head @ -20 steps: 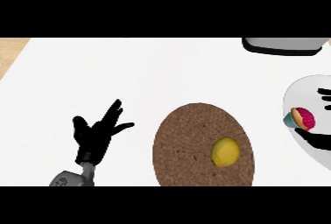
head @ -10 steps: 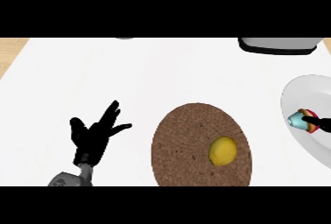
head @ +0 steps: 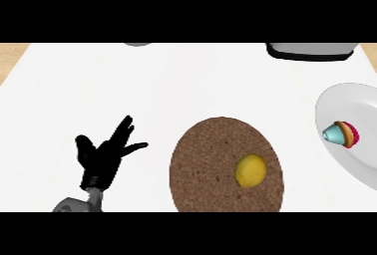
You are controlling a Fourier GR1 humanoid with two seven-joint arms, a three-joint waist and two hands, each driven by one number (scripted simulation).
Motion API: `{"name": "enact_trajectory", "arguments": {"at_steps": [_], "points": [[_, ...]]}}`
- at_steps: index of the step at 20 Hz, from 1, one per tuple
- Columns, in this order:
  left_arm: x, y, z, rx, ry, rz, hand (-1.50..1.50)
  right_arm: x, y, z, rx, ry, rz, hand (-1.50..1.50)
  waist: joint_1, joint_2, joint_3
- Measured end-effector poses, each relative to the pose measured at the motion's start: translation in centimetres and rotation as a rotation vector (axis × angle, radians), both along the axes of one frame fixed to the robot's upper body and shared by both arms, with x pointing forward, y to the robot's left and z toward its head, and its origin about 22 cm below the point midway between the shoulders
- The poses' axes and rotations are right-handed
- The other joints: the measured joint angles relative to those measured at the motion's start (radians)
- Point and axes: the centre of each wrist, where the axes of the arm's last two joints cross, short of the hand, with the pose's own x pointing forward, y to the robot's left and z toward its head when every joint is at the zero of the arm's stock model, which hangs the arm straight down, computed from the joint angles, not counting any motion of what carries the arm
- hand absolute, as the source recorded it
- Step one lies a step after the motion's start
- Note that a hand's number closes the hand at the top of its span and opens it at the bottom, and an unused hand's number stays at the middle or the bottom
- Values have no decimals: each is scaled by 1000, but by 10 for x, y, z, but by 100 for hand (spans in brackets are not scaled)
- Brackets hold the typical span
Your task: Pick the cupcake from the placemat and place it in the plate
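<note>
The cupcake (head: 341,134), with a teal wrapper and red and tan top, lies on its side in the white plate (head: 335,104) at the right edge of the head view. No hand touches it. A round brown placemat (head: 213,144) lies at the centre bottom with a yellow lemon-like fruit (head: 251,170) on it. My left hand (head: 103,154) rests open at the lower left, fingers up, well left of the placemat. My right hand does not show.
A grey and black appliance (head: 309,50) stands at the back right edge of the white counter. A small grey object (head: 137,44) peeks in at the back edge, left of centre. Wooden trim (head: 9,60) shows at the far left.
The right hand, which was at the cupcake over the plate, has drawn back out of view. The cupcake now lies alone in the plate. The left hand stays put.
</note>
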Motion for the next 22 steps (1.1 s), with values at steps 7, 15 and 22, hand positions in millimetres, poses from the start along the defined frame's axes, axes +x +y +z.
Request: {"name": "enact_trajectory", "arguments": {"at_steps": [7,15,22], "points": [[-3,1,0,8,7,23,0,-38,-43,8,3,99,72,-150,-11,-3,1],[-6,5,-1,9,15,34,0,-69,-62,9,-136,188,70,-150,-25,-7,2],[-11,6,0,-1,19,38,0,-95,-73,6,-217,226,54,-150,-34,-10,2]]}}
